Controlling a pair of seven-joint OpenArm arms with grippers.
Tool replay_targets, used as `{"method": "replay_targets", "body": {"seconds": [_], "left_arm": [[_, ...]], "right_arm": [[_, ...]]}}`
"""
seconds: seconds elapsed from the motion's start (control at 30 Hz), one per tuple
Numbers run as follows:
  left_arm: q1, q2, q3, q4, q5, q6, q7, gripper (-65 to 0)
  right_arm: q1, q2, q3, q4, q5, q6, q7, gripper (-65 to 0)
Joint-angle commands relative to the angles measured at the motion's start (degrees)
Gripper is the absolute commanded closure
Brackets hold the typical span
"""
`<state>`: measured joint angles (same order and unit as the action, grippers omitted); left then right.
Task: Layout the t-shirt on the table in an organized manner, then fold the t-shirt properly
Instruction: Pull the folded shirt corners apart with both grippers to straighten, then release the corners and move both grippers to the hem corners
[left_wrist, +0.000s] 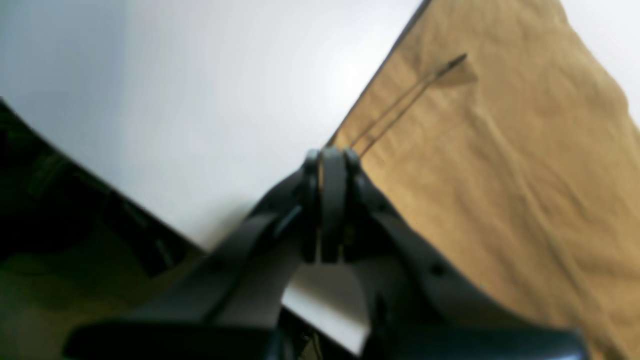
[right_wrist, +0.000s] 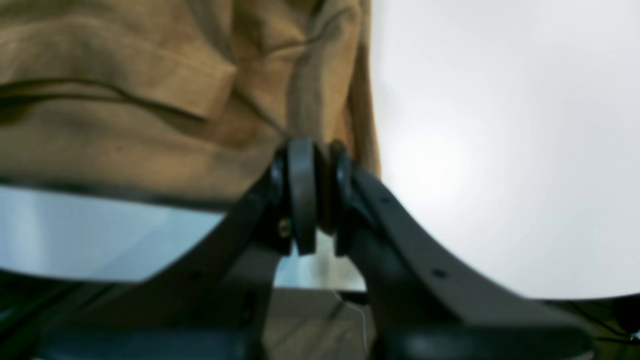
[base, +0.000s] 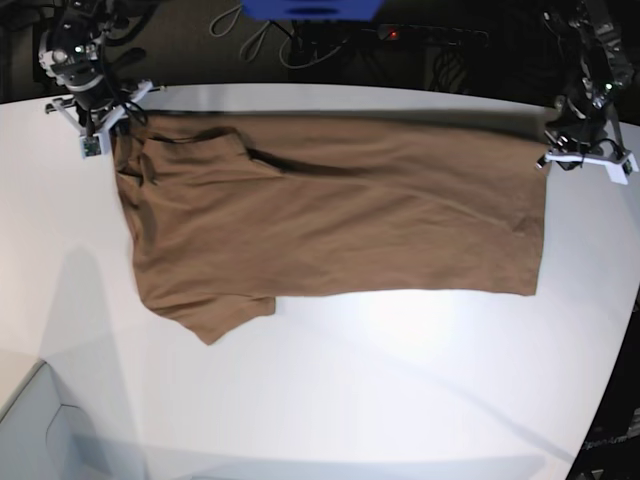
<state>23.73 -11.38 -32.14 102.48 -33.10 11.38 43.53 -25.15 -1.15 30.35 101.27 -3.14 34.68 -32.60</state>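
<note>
The tan-brown t-shirt (base: 340, 215) lies spread across the white table (base: 400, 380), its length running left to right, with one sleeve (base: 215, 315) sticking out at the lower left. My left gripper (base: 548, 145) is at the shirt's far right corner; in the left wrist view it (left_wrist: 331, 152) is shut on the corner of the shirt (left_wrist: 500, 175), near the table edge. My right gripper (base: 112, 135) is at the shirt's far left corner; in the right wrist view it (right_wrist: 316, 150) is shut on bunched cloth (right_wrist: 150, 100) that rises into the jaws.
A blue object (base: 310, 8) and cables lie beyond the table's far edge. A pale grey box corner (base: 20, 425) is at the lower left. The table's curved edge runs close behind both grippers.
</note>
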Motion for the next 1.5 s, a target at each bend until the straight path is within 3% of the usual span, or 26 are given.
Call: {"method": "replay_targets", "body": {"seconds": [0.0, 0.27, 0.5, 0.77, 1.17, 1.47], "left_arm": [[-0.03, -0.71, -0.34, 1.04, 0.0, 0.18, -0.76, -0.1], [-0.03, -0.62, -0.34, 0.51, 0.09, 0.18, -0.67, -0.4], [-2.23, -0.54, -2.89, 0.51, 0.09, 0.18, 8.74, -0.1], [-2.32, 0.17, -4.83, 0.95, 0.0, 0.18, 8.74, -0.1], [-3.37, 0.08, -4.83, 0.95, 0.09, 0.1, 9.26, -0.5], [-3.2, 0.08, -4.83, 1.04, 0.0, 0.1, 9.26, -0.6]], "right_arm": [[-0.66, 0.14, 0.29, 1.28, 0.02, 0.09, 0.56, -3.7], [-0.92, -1.36, 0.29, 1.36, 0.02, 0.09, 0.56, -4.0], [-0.92, -3.12, 0.73, 3.91, 0.28, 0.09, 0.56, -4.1], [-0.66, -4.79, 3.37, 6.37, 2.21, 0.09, 0.56, -4.6], [-0.92, -4.87, 3.72, 6.73, 2.21, 0.09, 0.56, -26.5], [1.72, -7.07, 11.19, 6.81, 2.3, 0.09, 0.56, -28.4]]}}
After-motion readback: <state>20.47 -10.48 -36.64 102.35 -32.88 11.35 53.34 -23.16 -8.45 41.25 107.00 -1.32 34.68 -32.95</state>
